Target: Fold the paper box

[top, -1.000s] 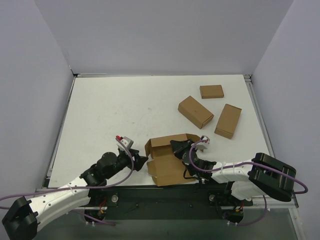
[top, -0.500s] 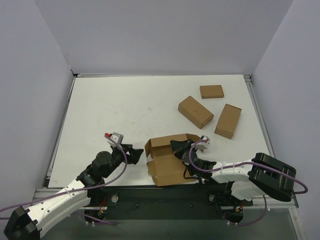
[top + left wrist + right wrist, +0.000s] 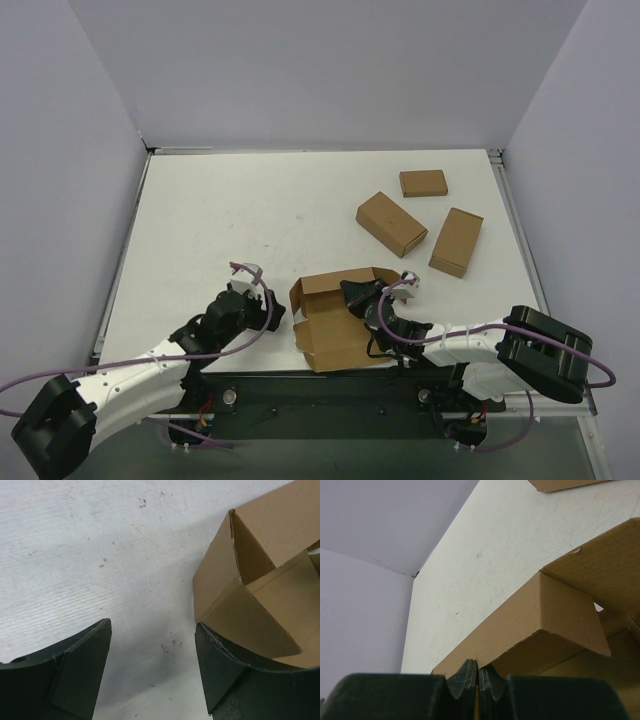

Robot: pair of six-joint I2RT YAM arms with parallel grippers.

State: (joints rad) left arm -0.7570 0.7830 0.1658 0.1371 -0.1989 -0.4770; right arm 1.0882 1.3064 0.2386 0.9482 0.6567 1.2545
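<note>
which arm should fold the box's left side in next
Left, probably. The left gripper is open and free, with one finger right at the box corner. The right gripper is shut on a box wall, apparently steadying it, so it would have to let go first.

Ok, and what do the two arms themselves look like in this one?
Both match: white link shells on the left arm and right arm, joined by chunky black joint housings. A purple cable loops along each. The left gripper and right gripper have dark matte wedge-shaped fingers; no markings visible.
</note>
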